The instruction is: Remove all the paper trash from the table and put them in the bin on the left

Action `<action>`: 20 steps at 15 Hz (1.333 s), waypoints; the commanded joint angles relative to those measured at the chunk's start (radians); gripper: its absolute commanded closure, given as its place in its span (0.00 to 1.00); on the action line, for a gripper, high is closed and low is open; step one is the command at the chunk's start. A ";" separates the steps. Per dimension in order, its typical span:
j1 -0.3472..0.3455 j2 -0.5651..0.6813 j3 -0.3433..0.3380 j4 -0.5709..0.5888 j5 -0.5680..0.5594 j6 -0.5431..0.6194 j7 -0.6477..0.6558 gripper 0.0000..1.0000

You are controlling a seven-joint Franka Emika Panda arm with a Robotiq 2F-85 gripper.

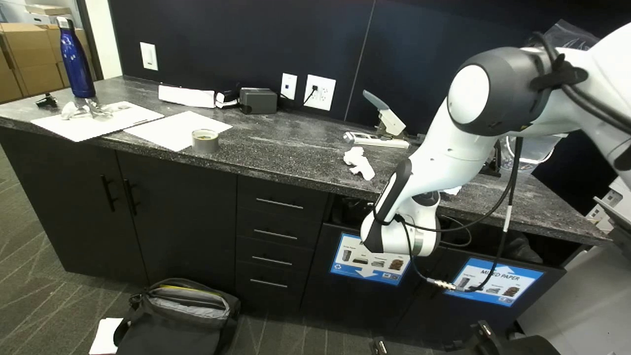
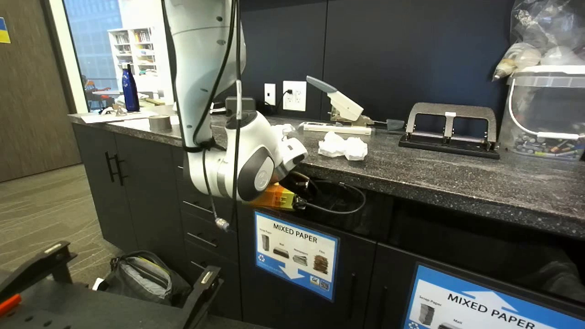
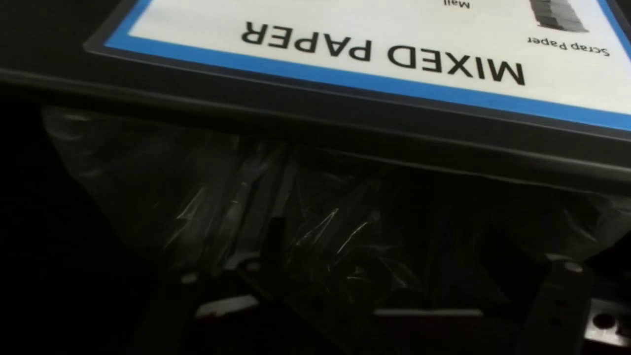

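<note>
the bin point(image 2: 297, 305) bears a label point(image 2: 297, 255), "mixed paper". the gripper point(image 3: 404, 266), jaws well apart, hangs at its mouth. paper trash point(image 2: 343, 146) lies above it

Arm point(image 1: 446, 158) bent downward, gripper point(image 3: 379, 266) spread wide.
In an exterior view the white arm enters at the upper right, turns at a large grey-and-white joint point(image 1: 498, 91) and slants down leftward to its wrist point(image 1: 402, 234), right of centre in the lower half; black cables point(image 1: 516, 160) loop off it. In an exterior view the forearm point(image 2: 196, 68) drops from the top edge, left of centre, and bends rightward at the wrist. Low in the wrist view, dark fingers point(image 3: 562, 301) stand well apart, their tips dim in shadow.
</note>
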 commanded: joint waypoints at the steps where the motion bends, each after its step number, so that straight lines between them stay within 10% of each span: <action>1: 0.059 -0.226 -0.052 -0.218 0.038 -0.106 -0.014 0.00; 5: 0.084 -0.430 -0.075 -0.369 -0.047 -0.330 -0.044 0.00; 9: 0.367 -0.574 -0.378 -0.435 0.002 -0.581 -0.035 0.00; 14: 0.607 -0.617 -0.707 -0.337 -0.338 -0.757 0.242 0.00; 20: 0.581 -0.604 -0.742 -0.143 -0.510 -0.909 0.386 0.00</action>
